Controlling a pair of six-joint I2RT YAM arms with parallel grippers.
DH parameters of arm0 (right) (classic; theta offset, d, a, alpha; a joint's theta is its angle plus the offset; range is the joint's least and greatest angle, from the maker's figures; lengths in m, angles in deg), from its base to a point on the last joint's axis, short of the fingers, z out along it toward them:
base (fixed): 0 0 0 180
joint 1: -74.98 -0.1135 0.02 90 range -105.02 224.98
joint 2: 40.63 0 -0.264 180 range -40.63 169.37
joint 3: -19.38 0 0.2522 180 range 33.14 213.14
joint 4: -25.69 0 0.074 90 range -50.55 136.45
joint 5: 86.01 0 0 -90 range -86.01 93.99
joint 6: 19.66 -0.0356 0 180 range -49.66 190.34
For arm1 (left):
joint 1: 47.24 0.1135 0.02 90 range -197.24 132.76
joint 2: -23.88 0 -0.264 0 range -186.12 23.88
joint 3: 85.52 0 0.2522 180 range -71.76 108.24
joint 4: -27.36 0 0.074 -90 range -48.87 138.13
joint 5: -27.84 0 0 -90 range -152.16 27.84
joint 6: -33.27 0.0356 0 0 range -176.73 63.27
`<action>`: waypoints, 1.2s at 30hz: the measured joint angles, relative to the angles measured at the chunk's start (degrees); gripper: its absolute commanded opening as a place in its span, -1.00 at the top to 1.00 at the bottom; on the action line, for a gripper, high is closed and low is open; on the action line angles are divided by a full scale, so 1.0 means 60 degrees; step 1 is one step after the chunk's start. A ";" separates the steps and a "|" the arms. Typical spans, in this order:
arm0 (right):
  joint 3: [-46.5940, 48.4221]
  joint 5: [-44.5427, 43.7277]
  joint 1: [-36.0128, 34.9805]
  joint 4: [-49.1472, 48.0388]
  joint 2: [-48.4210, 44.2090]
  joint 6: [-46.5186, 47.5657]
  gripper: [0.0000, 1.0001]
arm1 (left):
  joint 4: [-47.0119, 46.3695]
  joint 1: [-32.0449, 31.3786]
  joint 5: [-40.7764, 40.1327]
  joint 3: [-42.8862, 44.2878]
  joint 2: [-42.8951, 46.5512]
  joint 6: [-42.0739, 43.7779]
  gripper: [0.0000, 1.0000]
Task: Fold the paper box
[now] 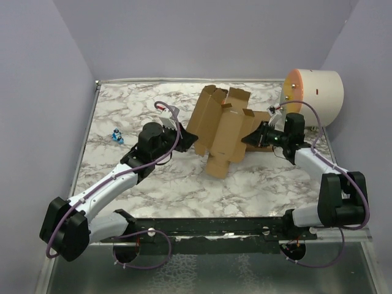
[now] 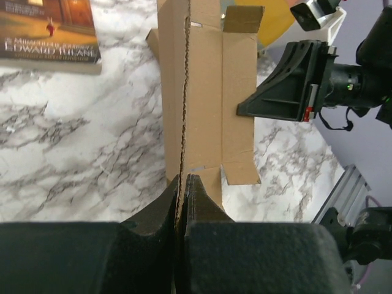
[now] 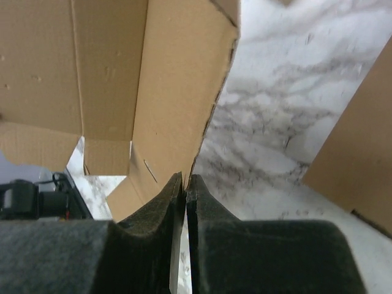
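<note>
The paper box (image 1: 222, 125) is a wide brown die-cut cardboard sheet with flaps, held partly raised over the middle of the marble table (image 1: 153, 104). My left gripper (image 1: 187, 139) is shut on its left edge. In the left wrist view the fingertips (image 2: 184, 179) pinch a torn-looking upright edge of the box (image 2: 208, 92). My right gripper (image 1: 248, 137) is shut on the right edge. In the right wrist view the gripper (image 3: 185, 177) clamps a panel of the box (image 3: 153, 79). The right gripper also shows in the left wrist view (image 2: 245, 111).
A cream and orange cylinder (image 1: 315, 92) lies at the back right. A small blue toy (image 1: 117, 137) sits at the left. A dark book with a picture cover (image 2: 49, 30) lies beyond the box. Another brown cardboard panel (image 3: 355, 153) stands at the right in the right wrist view.
</note>
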 measured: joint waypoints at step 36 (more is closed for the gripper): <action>0.0051 0.1967 -0.0433 0.0189 -0.1490 0.3242 -0.68 | 0.6207 0.2368 0.2969 0.2503 -0.2186 0.7825 1.00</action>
